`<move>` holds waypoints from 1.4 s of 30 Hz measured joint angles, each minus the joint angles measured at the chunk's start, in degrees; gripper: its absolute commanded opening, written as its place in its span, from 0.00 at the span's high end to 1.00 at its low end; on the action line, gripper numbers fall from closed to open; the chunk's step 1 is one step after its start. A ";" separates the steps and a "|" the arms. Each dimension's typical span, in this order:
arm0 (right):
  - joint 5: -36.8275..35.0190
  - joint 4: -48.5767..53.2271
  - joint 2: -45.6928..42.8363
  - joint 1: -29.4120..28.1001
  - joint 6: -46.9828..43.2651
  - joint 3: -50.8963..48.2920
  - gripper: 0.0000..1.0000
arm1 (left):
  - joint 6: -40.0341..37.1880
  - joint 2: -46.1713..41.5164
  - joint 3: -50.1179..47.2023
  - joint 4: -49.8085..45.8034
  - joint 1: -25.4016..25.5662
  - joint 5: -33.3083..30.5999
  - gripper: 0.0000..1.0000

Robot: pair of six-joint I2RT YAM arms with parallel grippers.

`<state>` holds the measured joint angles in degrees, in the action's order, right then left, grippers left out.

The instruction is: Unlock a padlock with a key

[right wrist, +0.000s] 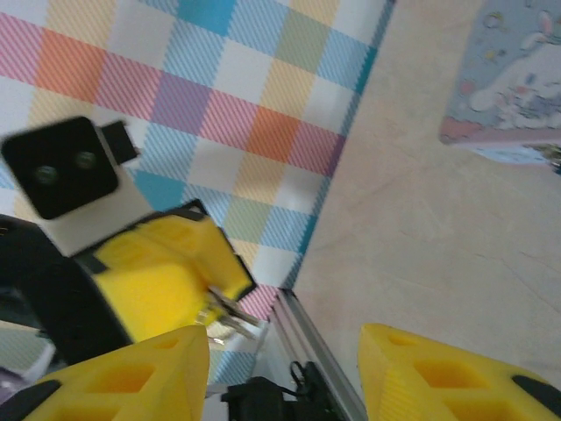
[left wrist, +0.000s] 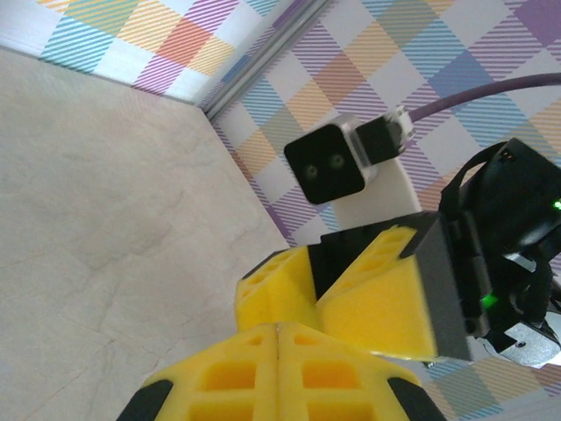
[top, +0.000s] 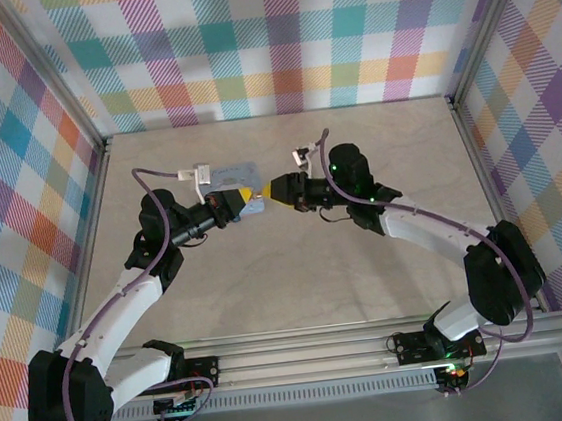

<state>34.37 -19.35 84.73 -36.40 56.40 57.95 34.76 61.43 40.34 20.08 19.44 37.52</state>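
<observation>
My left claw (left wrist: pixel 277 335) is clenched, fingertips pressed flat together. In my right wrist view a small silvery sliver that I take for the key (right wrist: pixel 230 321) pokes out of its tip. My right claw (right wrist: pixel 285 342) faces it nose to nose, jaws parted and nothing between them. Just past both, the cartoon-print tin (right wrist: pixel 513 79) lies on the table (right wrist: pixel 412 237); from above, my left claw overlaps it. The padlock I cannot pick out for sure: a dark speck (right wrist: pixel 550 154) at the tin's near edge may be it.

The danger, as I judge it, is the key. So little of it shows that if my right claw closes off-centre, it could lever the sliver sideways or pop it loose onto the table. The two tips are also near enough to bump, which would spoil my aim on the lock.
</observation>
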 measured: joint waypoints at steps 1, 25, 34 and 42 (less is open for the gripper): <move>0.35 -1.05 0.39 -0.02 0.59 0.46 0.53 | 0.20 0.00 0.00 0.00 0.00 0.04 1.00; 4.90 -2.78 5.01 -0.26 -1.73 4.74 1.00 | 1.49 -0.04 -0.09 -0.68 -0.15 -0.50 0.95; 4.13 13.07 3.87 -0.48 -21.94 9.40 1.00 | 1.20 0.00 0.00 -5.35 -2.16 1.25 0.46; 2.73 16.96 3.54 -0.48 -28.70 10.60 1.00 | 2.84 0.22 -0.02 -4.90 -2.47 3.80 0.58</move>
<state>37.10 -2.39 88.27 -36.88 27.70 68.55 37.60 61.65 40.32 15.18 16.97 41.32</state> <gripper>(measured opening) 0.052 0.438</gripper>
